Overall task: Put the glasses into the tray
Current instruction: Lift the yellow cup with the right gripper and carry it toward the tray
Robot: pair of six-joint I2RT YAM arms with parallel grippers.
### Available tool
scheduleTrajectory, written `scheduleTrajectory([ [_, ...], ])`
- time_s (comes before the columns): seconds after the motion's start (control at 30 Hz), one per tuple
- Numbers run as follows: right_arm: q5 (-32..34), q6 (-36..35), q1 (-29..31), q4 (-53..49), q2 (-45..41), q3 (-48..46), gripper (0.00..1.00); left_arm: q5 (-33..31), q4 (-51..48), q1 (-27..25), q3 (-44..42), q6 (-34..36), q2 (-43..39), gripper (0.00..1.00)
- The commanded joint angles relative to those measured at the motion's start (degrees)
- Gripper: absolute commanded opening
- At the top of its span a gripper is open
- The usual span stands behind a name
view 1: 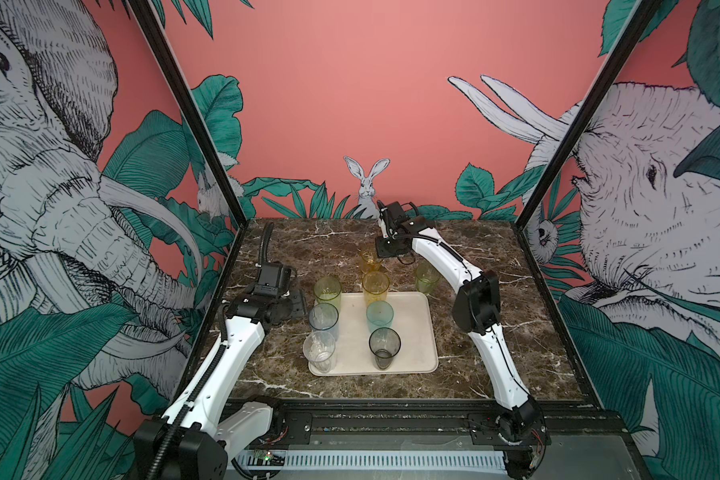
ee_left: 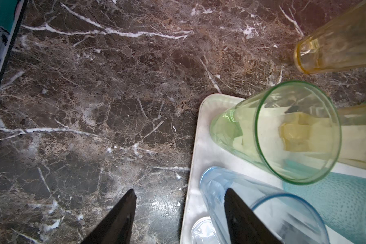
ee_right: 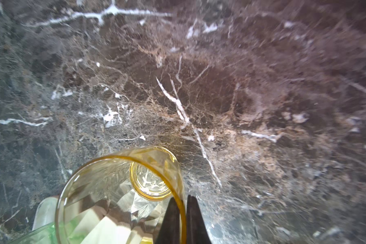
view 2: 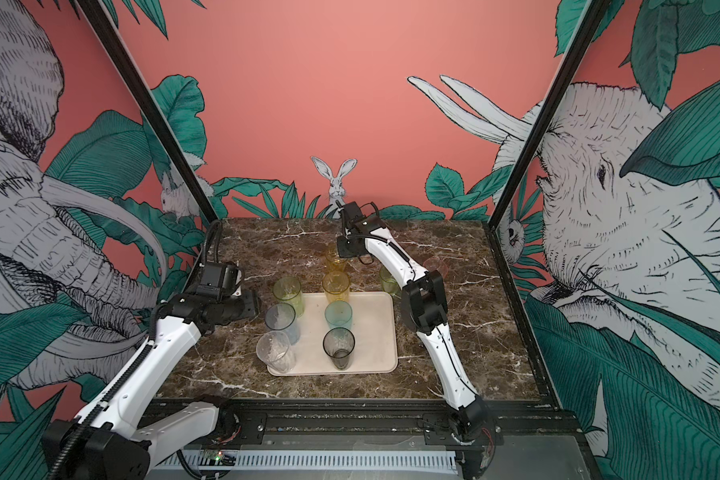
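Observation:
The cream tray (view 1: 416,332) (view 2: 377,332) lies mid-table with several glasses standing in it: yellow-green (view 1: 327,291), pale blue (view 1: 323,318), clear (view 1: 319,351), tall amber (view 1: 376,286), teal (view 1: 379,316) and smoky grey (view 1: 384,347). Beyond the tray's far edge my right gripper (view 1: 380,257) (ee_right: 183,202) is shut on the rim of a short amber glass (view 1: 370,258) (ee_right: 118,190), one finger inside and one outside. A short green glass (view 1: 427,278) and a pink glass (view 2: 435,266) stand on the marble to the right. My left gripper (view 1: 298,303) (ee_left: 181,190) hangs open and empty at the tray's left edge.
The dark marble table (view 1: 495,332) is bare to the right of the tray and along its front. Black frame posts (view 1: 192,112) and printed walls close in both sides and the back. The right arm's elbow (view 1: 476,303) stands beside the tray's right edge.

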Motion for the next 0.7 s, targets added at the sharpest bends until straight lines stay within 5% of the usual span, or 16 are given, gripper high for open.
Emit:
scheduleTrajectory([
  [0.0,1.8,-1.5,-1.1,-1.5,-5.7,0.1,0.0,0.4,-0.5,0.3,-0.4,-0.6,-0.8,0.68],
  [0.4,4.1,-4.6,-3.7,-5.7,-13.8,-1.7,0.0,-0.2,-0.6,0.4,-0.1,-0.3,-0.9,0.68],
  [0.67,6.9,-6.5,-5.4,-5.6,-23.6,-11.0,0.0,-0.1,-0.2,0.4,-0.1,-0.2,-0.3,0.68],
])
